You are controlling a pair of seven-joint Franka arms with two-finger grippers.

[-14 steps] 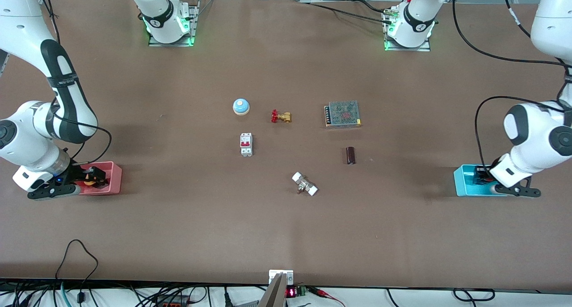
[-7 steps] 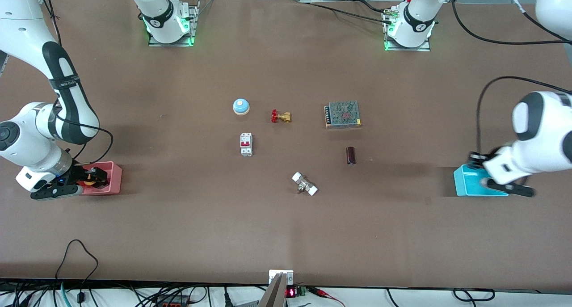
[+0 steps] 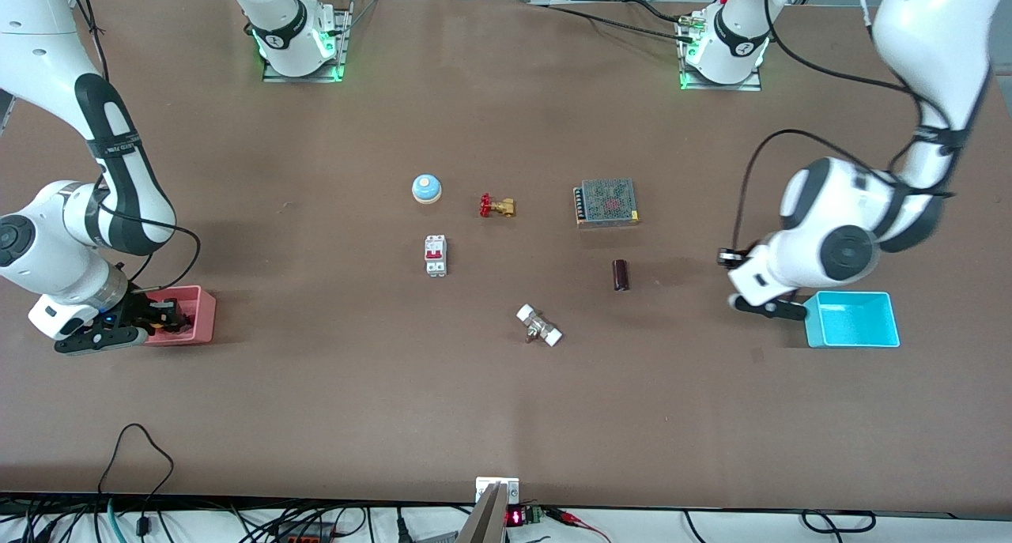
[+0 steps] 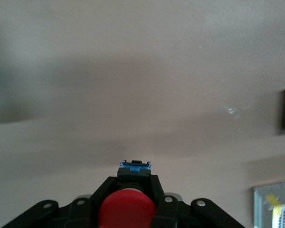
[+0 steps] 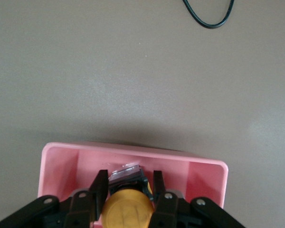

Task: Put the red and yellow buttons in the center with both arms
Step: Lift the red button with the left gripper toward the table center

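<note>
Brown table (image 3: pixel 506 416): clutter sits mid-table. Left arm (image 3: pixel 909 92) is raised, its gripper (image 4: pixel 133 197) over bare table just beside the blue tray (image 3: pixel 852 319), on the side toward the middle. In the front view the wrist hides the fingers; the left wrist view shows them clamped on the red button (image 4: pixel 127 209), cut off by the frame edge. Right arm (image 3: pixel 103 148) reaches into the pink tray (image 3: pixel 202 314) at its end of the table; right gripper (image 5: pixel 126 202) is closing on the yellow button (image 5: pixel 126 209), inside the tray, body mostly hidden.
</note>
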